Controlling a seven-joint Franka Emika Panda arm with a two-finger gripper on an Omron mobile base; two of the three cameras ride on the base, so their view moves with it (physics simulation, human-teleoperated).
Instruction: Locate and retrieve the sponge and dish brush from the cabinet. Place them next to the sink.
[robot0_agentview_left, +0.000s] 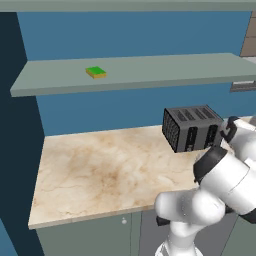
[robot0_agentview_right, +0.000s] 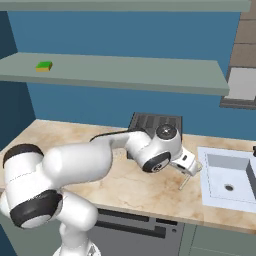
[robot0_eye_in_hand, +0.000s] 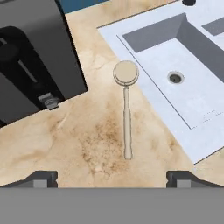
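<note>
The dish brush (robot0_eye_in_hand: 126, 109), with a round beige head and a thin pale handle, lies flat on the marble counter between the toaster and the sink (robot0_eye_in_hand: 153, 37). My gripper (robot0_eye_in_hand: 112, 178) hovers just above it, open, with nothing between its fingertips (robot0_eye_in_hand: 41, 178). From the right base view the gripper (robot0_agentview_right: 192, 170) hangs over the brush (robot0_agentview_right: 184, 182), just left of the sink (robot0_agentview_right: 210, 195). The green-and-yellow sponge (robot0_agentview_left: 95, 72) rests on the cabinet shelf board (robot0_agentview_left: 160, 70), far up and left of the arm; it also appears as the sponge (robot0_agentview_right: 44, 66) on the cabinet board (robot0_agentview_right: 130, 74).
A black slotted toaster (robot0_agentview_left: 192, 128) (robot0_agentview_right: 155, 121) (robot0_eye_in_hand: 30, 65) stands on the counter right behind the arm's wrist. The marble counter (robot0_agentview_left: 100, 175) stretches left to a dark wall. A second shelf board (robot0_agentview_right: 125, 5) runs above. Grey-green doors sit below the counter edge.
</note>
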